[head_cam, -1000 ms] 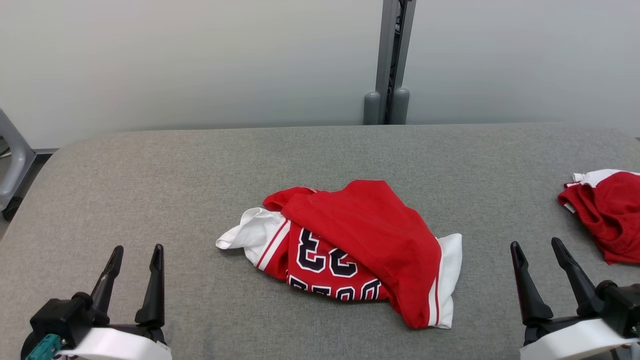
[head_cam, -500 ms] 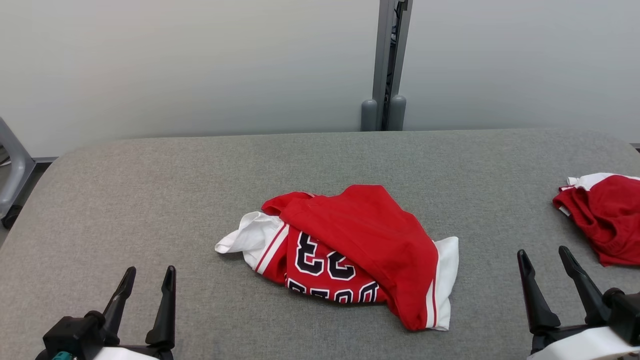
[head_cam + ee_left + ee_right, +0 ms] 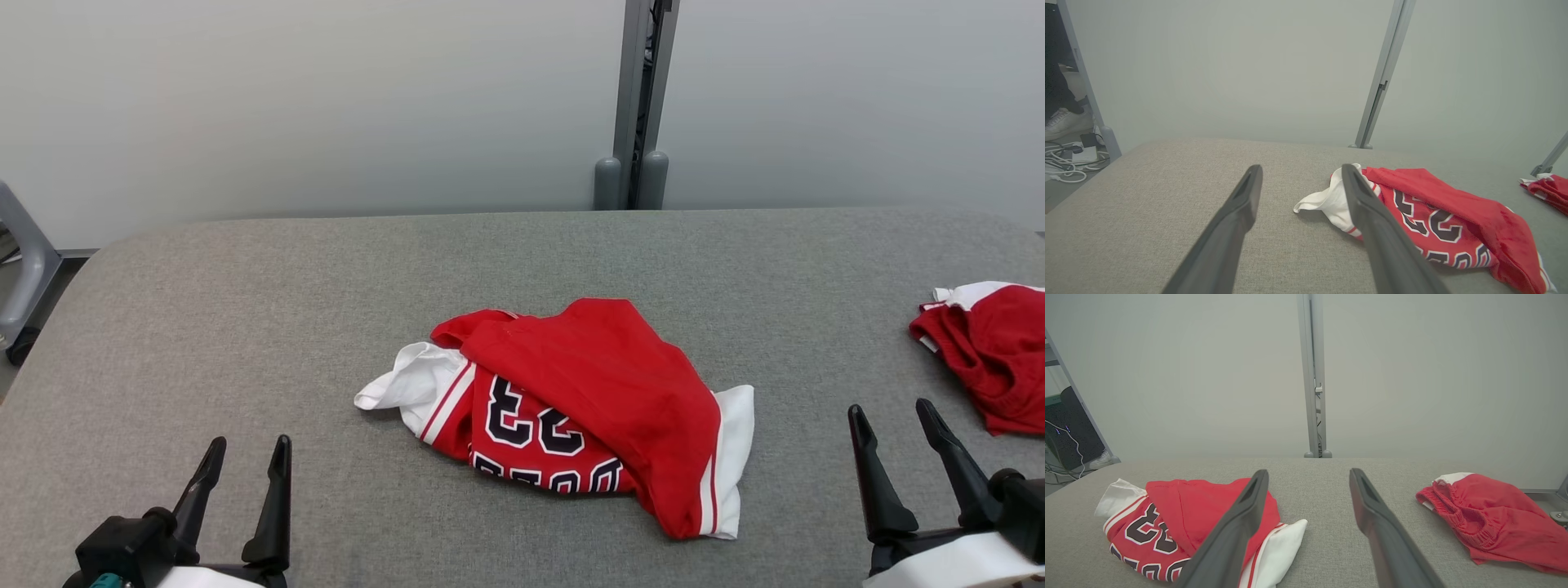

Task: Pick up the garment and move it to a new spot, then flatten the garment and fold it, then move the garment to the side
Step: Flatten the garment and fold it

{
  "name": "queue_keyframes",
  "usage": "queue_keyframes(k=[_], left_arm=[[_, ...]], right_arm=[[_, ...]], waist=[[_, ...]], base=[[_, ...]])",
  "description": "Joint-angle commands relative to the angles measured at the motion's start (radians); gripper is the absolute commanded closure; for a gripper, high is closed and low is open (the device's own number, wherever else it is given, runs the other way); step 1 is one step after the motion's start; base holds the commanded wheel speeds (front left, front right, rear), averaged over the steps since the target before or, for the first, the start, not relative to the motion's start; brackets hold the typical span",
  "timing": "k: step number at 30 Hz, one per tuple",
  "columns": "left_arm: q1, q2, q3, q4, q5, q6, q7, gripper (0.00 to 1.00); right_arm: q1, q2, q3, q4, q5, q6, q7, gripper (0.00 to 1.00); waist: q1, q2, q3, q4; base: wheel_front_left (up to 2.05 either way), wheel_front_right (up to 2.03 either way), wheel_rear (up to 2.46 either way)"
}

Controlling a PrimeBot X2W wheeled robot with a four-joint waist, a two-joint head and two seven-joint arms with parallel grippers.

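A crumpled red and white garment (image 3: 588, 408) with dark numerals lies heaped in the middle of the grey padded table (image 3: 245, 310). It also shows at the right of the left wrist view as the garment (image 3: 1445, 216) and at the lower left of the right wrist view as the garment (image 3: 1180, 514). My left gripper (image 3: 247, 455) stands open at the lower left, well short of the cloth. At the lower right my right gripper (image 3: 892, 417) is open too, clear of the heap. Neither holds anything.
A second red and white cloth bundle (image 3: 988, 351) rests at the table's right edge, seen again as the bundle (image 3: 1490, 518). A grey post (image 3: 637, 98) stands behind the table against a pale wall. Cables (image 3: 1069, 163) lie on the floor past the left end.
Both grippers sit lower in the head view than a second ago, and the left one a little further right. The slight shift of the whole picture is the camera's. The garment lies unchanged.
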Motion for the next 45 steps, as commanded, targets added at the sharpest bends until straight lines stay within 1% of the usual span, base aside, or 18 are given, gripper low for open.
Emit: queue_keyframes(k=[1,7,12,16,21,22,29,34,35,36,37,38,41,45], left_arm=[[-0.009,0.004,0.002,-0.004,-0.003,0.005,0.000,0.00],[-0.039,0.003,-0.004,-0.011,-0.001,0.000,0.003,0.00],[-0.094,-0.006,-0.018,-0.017,0.008,-0.015,-0.002,0.00],[-0.153,-0.023,-0.041,0.001,0.015,-0.039,-0.012,0.00],[-0.221,-0.057,-0.076,0.044,0.022,-0.073,-0.030,0.00],[-0.221,-0.057,-0.076,0.044,0.022,-0.073,-0.030,0.00],[-0.290,-0.098,-0.097,0.114,0.022,-0.111,-0.058,0.00],[-0.310,-0.113,-0.087,0.144,0.021,-0.125,-0.073,0.00],[-0.312,-0.115,-0.085,0.148,0.022,-0.128,-0.077,0.00],[-0.312,-0.116,-0.082,0.152,0.023,-0.128,-0.079,0.00],[-0.312,-0.118,-0.080,0.156,0.024,-0.131,-0.080,0.00],[-0.311,-0.120,-0.078,0.159,0.026,-0.133,-0.082,0.00],[-0.309,-0.127,-0.070,0.166,0.032,-0.136,-0.085,0.00],[-0.306,-0.132,-0.061,0.174,0.035,-0.137,-0.087,0.00]], right_arm=[[0.005,-0.001,-0.002,-0.004,-0.002,0.000,-0.001,0.00],[-0.015,-0.001,-0.004,0.002,0.005,0.000,0.006,0.00],[-0.079,-0.024,0.039,0.025,0.016,0.000,0.023,0.00],[-0.163,-0.055,0.108,0.106,0.044,0.000,0.045,0.00],[-0.287,-0.096,0.215,0.236,0.089,0.000,0.071,0.00],[-0.287,-0.096,0.215,0.236,0.089,0.000,0.071,0.00],[-0.444,-0.158,0.364,0.442,0.145,0.000,0.115,0.00],[-0.513,-0.189,0.428,0.553,0.175,0.000,0.144,0.00],[-0.522,-0.192,0.434,0.565,0.183,0.000,0.148,0.08],[-0.532,-0.195,0.440,0.578,0.189,0.000,0.149,0.58],[-0.541,-0.198,0.446,0.587,0.193,0.000,0.145,0.75],[-0.548,-0.200,0.447,0.592,0.200,0.000,0.135,1.00],[-0.563,-0.200,0.450,0.597,0.207,0.000,0.110,1.00],[-0.578,-0.189,0.441,0.574,0.216,0.000,0.066,1.00]], waist=[[0.0000,0.0000,0.002,0.002],[0.0000,0.0000,0.022,0.030],[0.0000,0.0000,0.072,0.090],[0.0000,0.0000,0.104,0.160],[0.0000,0.0000,0.138,0.245],[0.0000,0.0000,0.138,0.245],[0.0000,0.0000,0.177,0.336],[0.0000,0.0000,0.193,0.362],[0.0000,0.0000,0.194,0.364],[0.0000,0.0000,0.195,0.364],[0.0000,0.0000,0.196,0.365],[0.0000,0.0000,0.197,0.364],[0.0000,0.0000,0.198,0.354],[0.0000,0.0000,0.194,0.331]], base=[[0.00,0.00,0.00],[0.00,0.00,0.00],[0.00,0.00,0.00],[0.00,0.00,0.00],[0.00,0.00,0.00],[0.00,0.00,0.00],[0.00,0.00,0.00],[0.00,0.00,0.00],[0.00,0.00,0.00],[0.00,0.00,0.00],[0.00,0.00,0.00],[0.00,0.00,0.00],[0.00,0.00,0.00],[0.00,0.00,0.00]])
